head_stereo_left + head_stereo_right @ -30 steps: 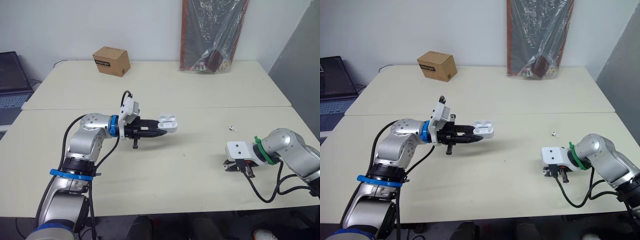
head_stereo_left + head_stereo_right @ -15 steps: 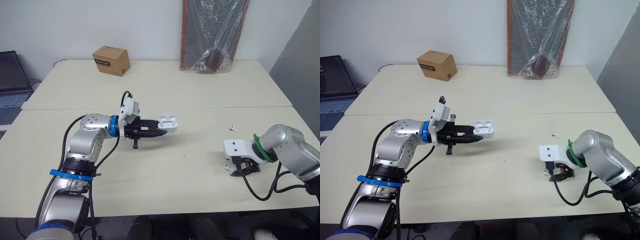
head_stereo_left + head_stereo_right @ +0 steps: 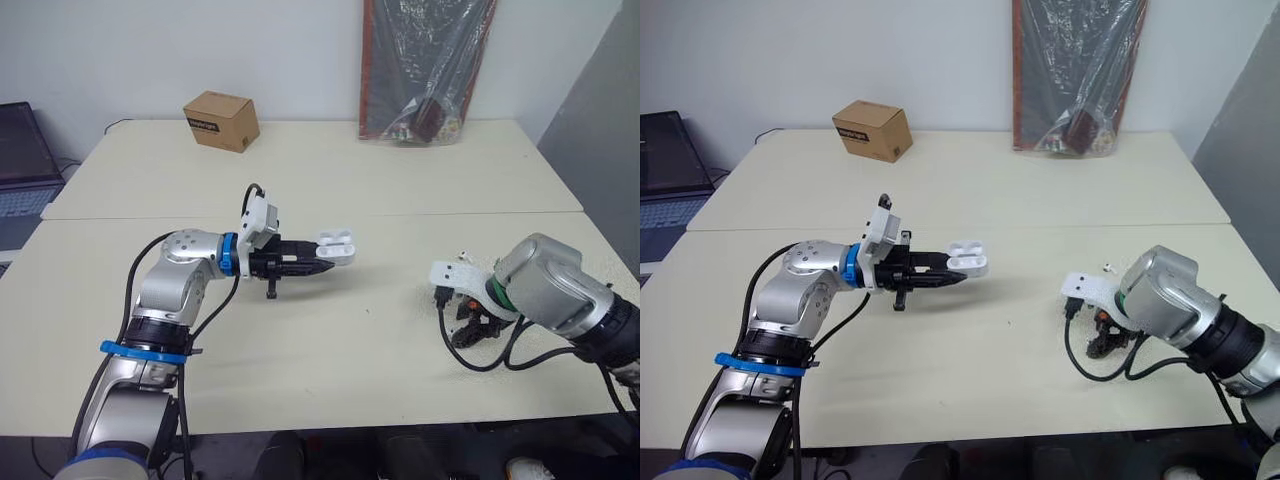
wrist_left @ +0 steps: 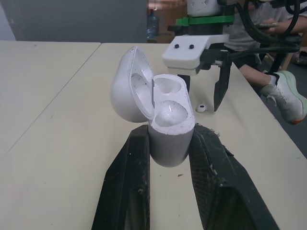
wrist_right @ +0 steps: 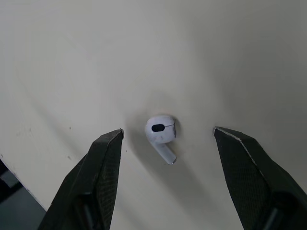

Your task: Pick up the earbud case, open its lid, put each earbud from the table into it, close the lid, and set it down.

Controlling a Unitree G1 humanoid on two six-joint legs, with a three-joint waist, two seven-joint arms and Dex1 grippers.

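My left gripper (image 3: 318,264) is shut on the base of the white earbud case (image 3: 337,245), held above the middle of the table with its lid open; both wells (image 4: 166,111) look empty. My right gripper (image 5: 168,130) points down at the table on the right, open, its fingers (image 5: 103,165) on either side of a white earbud (image 5: 160,130) lying on the tabletop, not touching it. From the head the same gripper (image 3: 470,325) hides that earbud. A second earbud (image 3: 465,256) lies a little farther back on the table.
A cardboard box (image 3: 221,121) stands at the back left, a plastic-wrapped black bag (image 3: 425,70) leans on the wall at the back. A laptop (image 3: 20,160) sits beyond the table's left edge. The table's front edge (image 3: 400,425) lies close behind my right arm.
My right forearm has swung round and its wrist has turned, carrying the white camera mount left and toward the far side. The left arm and the case have stayed put.
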